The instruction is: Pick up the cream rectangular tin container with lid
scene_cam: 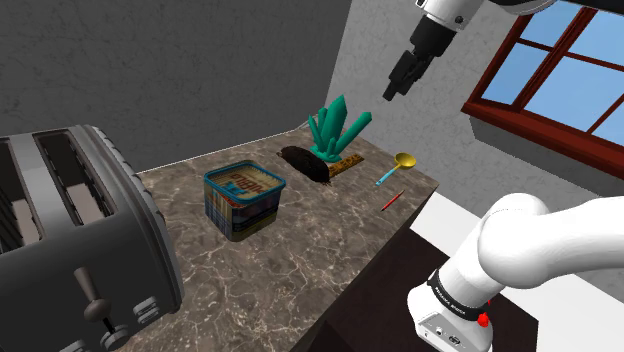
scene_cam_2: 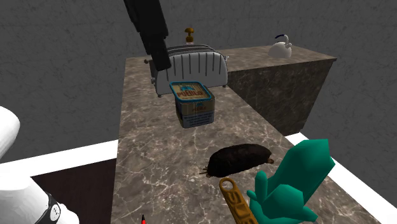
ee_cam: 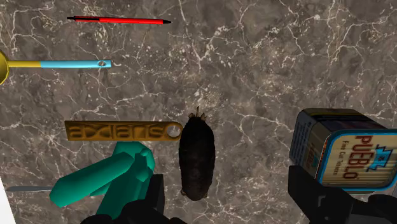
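Rectangular tin with cream printed lid and blue sides stands on the marbled brown counter, well below the empty, wide-open tool, outside one finger; its long axis seemingly runs along their closing line.

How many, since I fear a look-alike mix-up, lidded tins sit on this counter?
1. The tin stands on the marble counter, between the toaster and the dark oval object. Another could be hidden behind the toaster.
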